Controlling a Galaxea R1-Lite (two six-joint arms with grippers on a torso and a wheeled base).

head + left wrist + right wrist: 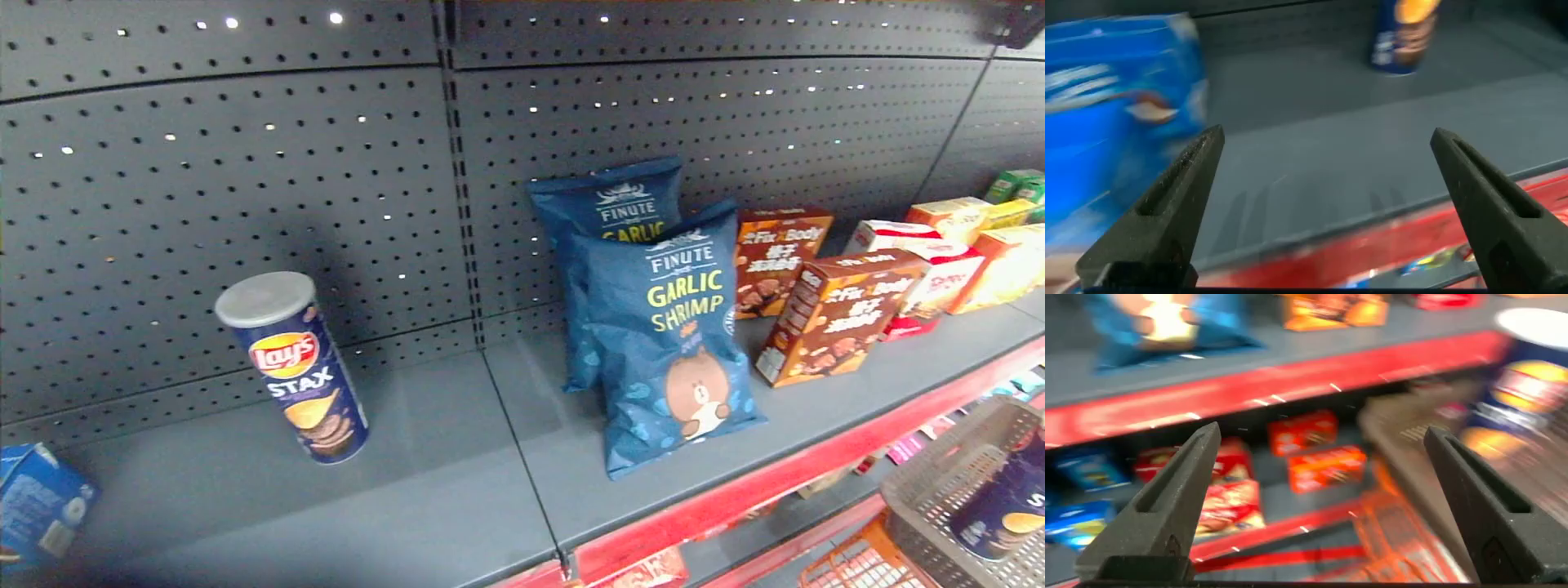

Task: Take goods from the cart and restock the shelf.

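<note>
Sitting in the basket [927, 478], a chip can [1534, 392] lies outside the spread, empty right fingers [1167, 510]; left fingers [1176, 204] gape too.

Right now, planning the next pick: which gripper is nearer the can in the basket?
Right. The right gripper is close by that can; the left gripper faces the shelf instead.

Crisp can [292, 367]: dark blue tube with a grey lid, upright on the grey shelf [457, 490], left panel, nearer the back wall than the red front edge.
Second can [998, 506]: same dark blue, inside the grey cart basket [939, 482], below the shelf's front edge, right end.
</note>
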